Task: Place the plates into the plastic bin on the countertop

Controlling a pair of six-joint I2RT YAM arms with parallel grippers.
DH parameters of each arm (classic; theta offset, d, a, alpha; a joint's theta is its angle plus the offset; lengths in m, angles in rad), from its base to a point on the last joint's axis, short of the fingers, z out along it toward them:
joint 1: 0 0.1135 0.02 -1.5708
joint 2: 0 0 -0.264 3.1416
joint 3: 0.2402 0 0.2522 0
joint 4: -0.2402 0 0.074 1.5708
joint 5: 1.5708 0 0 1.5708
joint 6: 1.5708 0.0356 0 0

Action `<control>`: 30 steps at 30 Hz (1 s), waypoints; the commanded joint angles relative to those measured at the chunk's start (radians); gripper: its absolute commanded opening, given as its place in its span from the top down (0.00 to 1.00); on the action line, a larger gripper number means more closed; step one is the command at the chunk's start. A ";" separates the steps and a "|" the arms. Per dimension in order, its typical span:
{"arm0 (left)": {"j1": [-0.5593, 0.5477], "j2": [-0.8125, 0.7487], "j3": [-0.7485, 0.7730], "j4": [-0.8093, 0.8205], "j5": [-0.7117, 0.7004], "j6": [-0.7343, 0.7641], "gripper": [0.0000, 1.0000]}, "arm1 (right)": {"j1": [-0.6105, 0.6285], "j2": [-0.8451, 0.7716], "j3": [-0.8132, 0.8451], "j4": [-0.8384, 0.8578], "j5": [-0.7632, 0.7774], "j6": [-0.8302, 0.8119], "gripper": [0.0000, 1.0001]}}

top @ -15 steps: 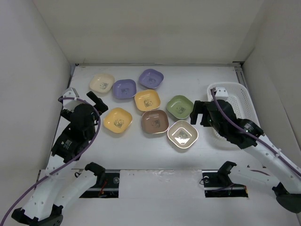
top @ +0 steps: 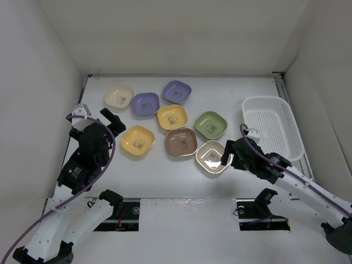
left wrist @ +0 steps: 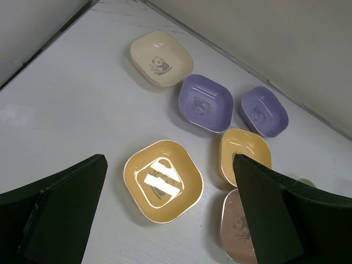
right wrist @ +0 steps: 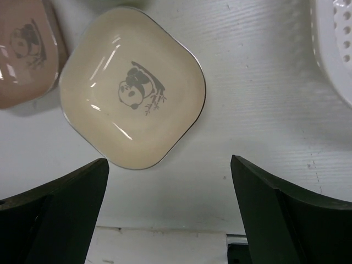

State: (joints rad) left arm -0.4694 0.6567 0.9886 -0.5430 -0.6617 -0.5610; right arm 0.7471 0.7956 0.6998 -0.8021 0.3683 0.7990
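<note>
Eight plates lie on the countertop (top: 165, 173): cream (top: 119, 97), two purple (top: 145, 103) (top: 176, 91), two yellow-orange (top: 172, 116) (top: 137, 139), green (top: 210, 125), brown (top: 181, 142) and beige (top: 212, 157). The white plastic bin (top: 272, 127) at the right holds nothing. My right gripper (top: 225, 157) is open and empty at the beige plate's near right edge; in the right wrist view (right wrist: 169, 162) the beige plate (right wrist: 132, 85) lies just ahead of it. My left gripper (top: 113, 118) is open and empty, above a yellow-orange plate (left wrist: 163, 180) in the left wrist view (left wrist: 168, 160).
White walls close in the countertop at the left, back and right. The bin's corner (right wrist: 335, 44) shows at the right wrist view's upper right. The table's front edge with the arm mounts (top: 258, 209) lies close behind the right gripper.
My right arm has swung from over the bin's near left corner down and left to the beige plate. The left arm has shifted only slightly.
</note>
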 commanded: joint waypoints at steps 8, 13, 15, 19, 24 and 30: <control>0.002 -0.032 0.002 0.034 0.042 0.032 0.01 | 0.005 0.175 -0.060 0.124 0.056 0.106 0.07; 0.002 -0.032 0.002 0.034 0.060 0.032 0.01 | 0.005 0.244 -0.031 0.147 0.113 0.129 0.18; 0.002 -0.043 0.002 0.034 0.060 0.041 0.01 | 0.005 0.293 -0.031 0.158 0.113 0.138 0.21; 0.002 -0.063 0.002 0.044 0.071 0.041 0.01 | 0.005 0.385 -0.031 0.199 0.089 0.149 0.26; 0.002 -0.100 -0.007 0.054 0.080 0.050 0.01 | 0.005 0.471 -0.040 0.219 0.063 0.176 0.49; 0.002 -0.100 -0.007 0.054 0.089 0.050 0.01 | 0.024 0.418 -0.020 0.126 0.101 0.279 0.64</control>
State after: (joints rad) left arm -0.4694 0.5579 0.9878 -0.5232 -0.5831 -0.5293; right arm 0.7540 1.2572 0.6357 -0.6426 0.4343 0.9993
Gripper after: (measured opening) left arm 0.993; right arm 0.369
